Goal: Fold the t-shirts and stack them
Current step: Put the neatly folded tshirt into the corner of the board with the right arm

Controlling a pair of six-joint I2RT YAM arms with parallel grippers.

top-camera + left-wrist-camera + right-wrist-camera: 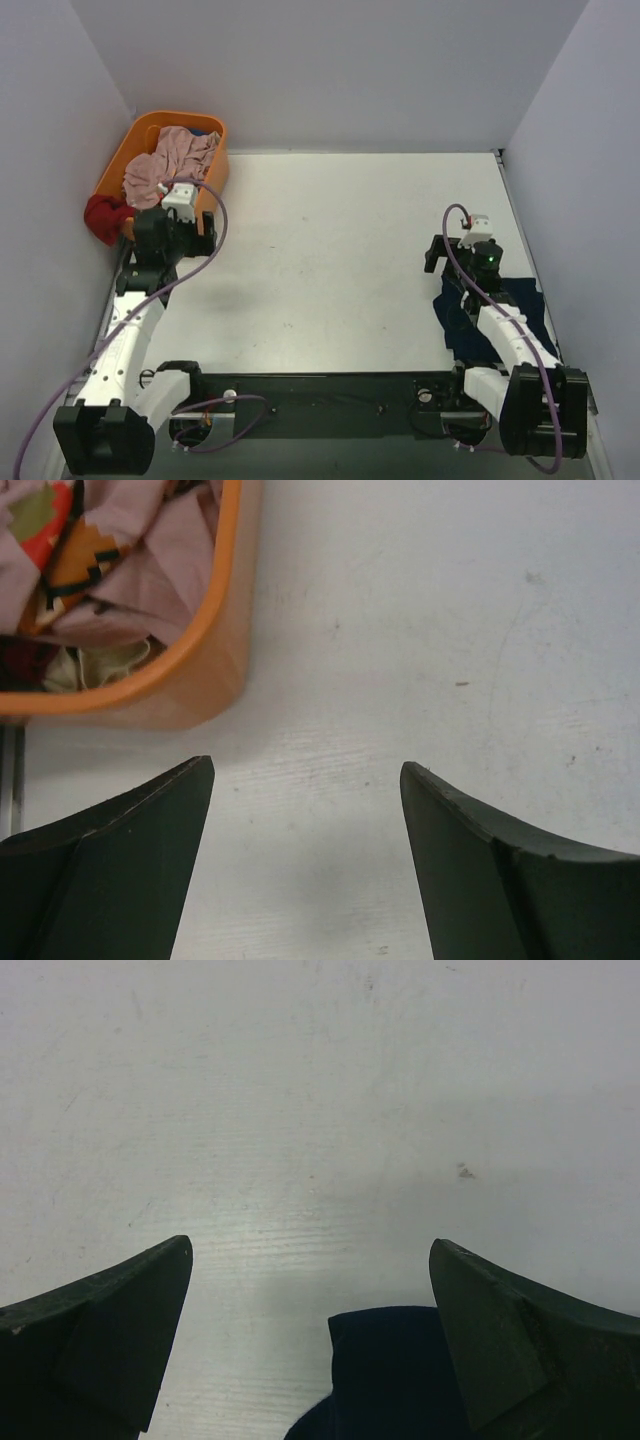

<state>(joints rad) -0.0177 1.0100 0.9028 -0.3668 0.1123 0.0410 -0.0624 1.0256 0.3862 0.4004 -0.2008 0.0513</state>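
Navy shirt [503, 308] lies by the table's [330, 240] right edge, left gripper [305, 772] and right gripper [310, 1248] both wide and empty, so next is probably drawing both arms back to rest.

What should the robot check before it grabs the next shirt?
1. Left claw open and empty: ok.
2. Right claw open and empty: ok.
3. Pink shirt in the orange basket, near the left claw: ok.
4. Blue shirt neatly folded: cannot tell, the right arm covers part.
5. Red shirt inside the basket: not ok, it spills over the rim.
6. Bare table in the middle for folding: ok.
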